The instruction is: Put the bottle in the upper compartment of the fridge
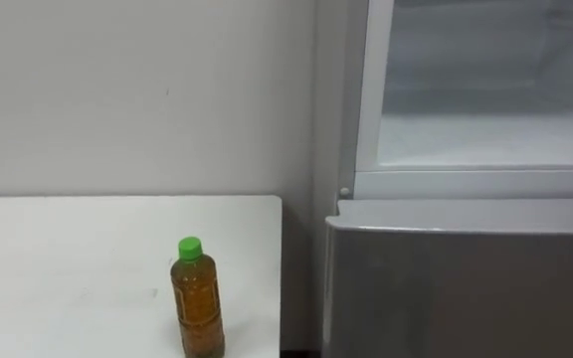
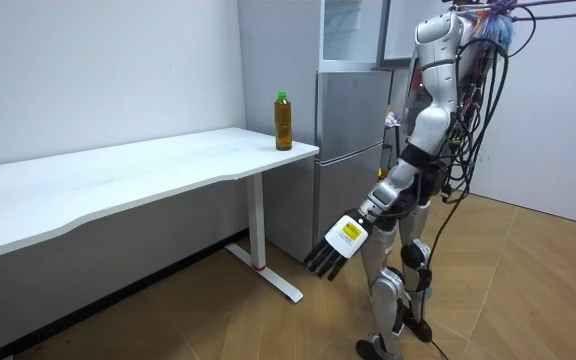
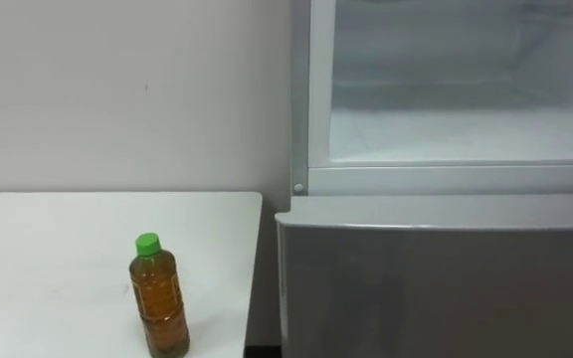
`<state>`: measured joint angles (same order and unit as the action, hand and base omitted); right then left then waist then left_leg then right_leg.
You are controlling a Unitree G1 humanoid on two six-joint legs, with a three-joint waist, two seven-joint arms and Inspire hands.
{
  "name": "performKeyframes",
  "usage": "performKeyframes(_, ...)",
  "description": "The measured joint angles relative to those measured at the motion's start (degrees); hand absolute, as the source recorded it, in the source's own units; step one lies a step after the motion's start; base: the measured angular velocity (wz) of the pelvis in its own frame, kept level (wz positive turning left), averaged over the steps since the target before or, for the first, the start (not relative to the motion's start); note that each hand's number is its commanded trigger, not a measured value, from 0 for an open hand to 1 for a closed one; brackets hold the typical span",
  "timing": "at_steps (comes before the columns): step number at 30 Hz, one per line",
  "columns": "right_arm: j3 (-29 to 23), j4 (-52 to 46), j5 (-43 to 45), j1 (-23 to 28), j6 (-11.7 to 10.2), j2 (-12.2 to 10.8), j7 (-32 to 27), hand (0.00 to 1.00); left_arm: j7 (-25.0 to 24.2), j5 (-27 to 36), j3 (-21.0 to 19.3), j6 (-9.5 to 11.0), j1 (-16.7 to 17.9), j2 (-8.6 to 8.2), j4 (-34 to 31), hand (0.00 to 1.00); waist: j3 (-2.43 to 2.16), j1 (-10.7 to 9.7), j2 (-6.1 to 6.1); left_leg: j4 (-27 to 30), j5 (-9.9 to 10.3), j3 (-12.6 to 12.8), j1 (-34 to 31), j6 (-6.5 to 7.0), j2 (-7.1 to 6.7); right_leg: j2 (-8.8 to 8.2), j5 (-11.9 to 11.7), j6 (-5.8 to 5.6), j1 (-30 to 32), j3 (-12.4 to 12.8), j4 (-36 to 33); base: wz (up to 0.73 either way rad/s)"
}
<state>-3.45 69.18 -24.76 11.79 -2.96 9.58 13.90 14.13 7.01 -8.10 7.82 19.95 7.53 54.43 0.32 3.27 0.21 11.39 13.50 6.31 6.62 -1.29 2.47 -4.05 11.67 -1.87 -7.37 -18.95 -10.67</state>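
Room view | left hand (image 2: 345,237) straight-fingered, empty | bottle (image 1: 197,303) upright on table (image 1: 68,268)

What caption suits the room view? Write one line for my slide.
Robot stands at the fridge, left hand low and open; bottle upright at the end of the white table.

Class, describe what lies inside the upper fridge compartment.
Inside the upper fridge compartment, bare white walls and floor show; its top part lies beyond the picture's edge. The bottle stands outside, on the table.
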Motion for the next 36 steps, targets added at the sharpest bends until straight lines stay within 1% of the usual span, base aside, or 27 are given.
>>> performKeyframes(2, 0.1, 0.1, -0.1, -0.1, 0.1, 0.0, 0.0, 0.0, -0.9, 0.0, 1.1, -1.3, -0.3, 0.08, 1.5, 0.0, -0.02, -0.1, 0.01, 0.0, 0.0, 0.0, 0.1, 0.0, 0.0, -0.01, 0.0, 0.0, 0.0, 0.1, -0.1, 0.0)
performKeyframes(5, 0.6, 0.0, -0.5, -0.5, 0.2, 0.0, 0.0, 0.0, -2.6, 0.0, 2.8, -1.8, -0.5, 0.01, 2.3, 0.0, 0.0, -0.3, -0.06, 0.2, 0.0, 0.0, 0.3, 0.0, 0.0, -0.04, 0.0, 0.01, 0.1, 0.2, -0.2, 0.0)
performKeyframes(8, 1.2, -0.4, -0.7, -0.6, 0.1, -0.1, 0.0, 0.0, -4.8, -0.1, 2.9, -2.2, -1.0, -0.35, 3.3, 0.0, 0.0, -0.4, -0.22, 0.4, 0.0, 0.2, 0.0, 0.0, 0.0, -0.04, 0.1, 0.0, 0.3, 0.6, -0.2, -0.05)
performKeyframes(11, 2.0, -1.0, -0.4, -1.2, 0.1, -0.1, 0.0, 0.0, -6.5, -0.4, 2.9, -2.2, -1.4, -0.35, 3.3, 0.0, 0.0, -0.2, -0.32, 0.3, 0.0, 1.0, 0.0, 0.01, 0.11, 0.0, 0.2, 0.0, 0.8, 1.4, -0.3, -0.11)
performKeyframes(16, 3.3, -3.9, -0.4, -1.8, -0.3, -0.2, 0.1, 0.0, -8.3, -0.4, 3.8, -2.1, -2.3, -0.31, 4.1, 0.0, -0.02, -0.2, -0.35, 0.3, 0.0, 1.4, 0.1, 0.01, 0.14, 0.04, 0.0, 0.02, 0.9, 1.6, -0.2, -0.05)
performKeyframes(20, 4.8, -5.7, -0.4, -2.7, -1.9, -0.2, 1.4, 0.0, -8.7, -0.3, 4.0, -1.4, -3.0, -0.19, 6.3, 0.0, 0.01, -0.4, -0.19, 0.3, 0.0, 1.4, 0.0, 0.01, 0.14, 0.07, -0.1, 0.0, 0.8, 1.5, 0.0, 0.0)
performKeyframes(22, 5.5, -6.6, -0.5, -2.8, -2.0, -0.2, 2.0, 0.0, -8.9, -0.3, 5.0, -1.4, -3.0, -0.04, 6.3, 0.0, 0.0, -0.4, -0.07, 0.3, 0.0, 1.4, 0.0, 0.01, 0.13, 0.06, -0.1, -0.01, 0.8, 1.5, 0.0, 0.0)
performKeyframes(24, 6.0, -7.9, -0.4, -2.7, -2.1, -0.2, 2.4, 0.0, -9.6, -0.3, 5.1, -1.4, -2.9, -0.08, 6.2, 0.0, 0.04, -0.4, 0.12, 0.4, 0.0, 1.4, -0.1, 0.01, 0.12, 0.07, -0.1, -0.03, 0.6, 1.5, 0.0, 0.0)
performKeyframes(25, 6.2, -9.3, -0.1, -2.6, -2.1, -0.3, 2.7, 0.0, -9.8, -0.4, 5.1, -1.4, -3.0, -0.13, 6.2, 0.0, 0.08, -0.5, 0.27, 0.4, 0.0, 1.4, -0.2, 0.01, 0.12, 0.06, -0.1, -0.03, 0.7, 1.5, 0.0, 0.0)
performKeyframes(28, 6.2, -14.8, 0.1, -2.1, -2.4, -0.3, 4.8, 0.0, -10.8, -0.4, 5.1, -1.2, -2.6, -0.11, 6.2, 0.0, -0.05, -1.1, 0.4, 0.3, 0.0, 1.4, -1.0, 0.01, 0.15, 0.06, -0.1, -0.02, 1.6, 1.5, -0.2, 0.0)
performKeyframes(30, 6.3, -18.8, 0.4, -1.4, -3.6, -0.2, 6.9, 0.0, -12.2, -0.4, 5.0, -1.2, -2.7, 0.19, 6.2, 0.0, -0.19, -1.4, 0.19, 0.4, 0.0, 1.4, -1.3, 0.01, 0.15, 0.04, -0.1, 0.01, 2.1, 1.5, -0.5, 0.0)
performKeyframes(32, 6.7, -20.8, 0.4, -1.3, -3.6, -0.2, 7.6, 0.0, -13.0, -0.5, 4.9, -1.2, -3.2, 0.22, 6.1, 0.0, -0.25, -1.4, 0.11, 0.5, 0.0, 1.6, -1.9, 0.01, 0.14, -0.07, -0.1, 0.01, 2.5, 1.5, -1.1, -0.04)
performKeyframes(33, 6.8, -23.3, 0.5, -1.2, -3.3, -0.2, 7.7, 0.0, -13.6, -0.8, 4.9, -1.2, -3.7, 0.38, 6.1, 0.0, -0.04, -1.3, 0.2, 0.8, 0.0, 1.7, -2.2, 0.02, 0.14, -0.12, -0.1, 0.02, 2.8, 1.6, -1.4, -0.04)
performKeyframes(34, 6.8, -24.9, 0.5, -1.2, -3.2, -0.2, 7.9, 0.0, -13.8, -1.0, 4.9, -1.2, -3.9, 0.5, 6.2, 0.0, 0.03, -1.3, 0.45, 0.9, 0.0, 1.8, -2.4, 0.02, 0.15, -0.15, -0.1, 0.02, 3.0, 1.7, -1.6, -0.06)
performKeyframes(35, 6.8, -28.9, 0.4, -0.9, -3.0, 0.0, 8.1, 0.0, -14.5, -1.1, 4.9, -1.2, -3.9, 0.73, 6.1, 0.0, 0.26, -1.3, 0.27, 1.0, 0.0, 2.0, -2.5, 0.02, 0.16, -0.19, -0.1, 0.02, 3.4, 1.8, -1.9, -0.05)
performKeyframes(36, 6.9, -31.2, 0.3, -0.7, -2.8, 0.1, 8.2, 0.0, -14.9, -1.1, 4.9, -1.2, -4.0, 0.88, 6.1, 0.0, 0.3, -1.3, 0.24, 1.0, 0.0, 2.2, -2.6, 0.02, 0.17, -0.21, -0.1, 0.03, 3.5, 1.8, -2.0, -0.08)
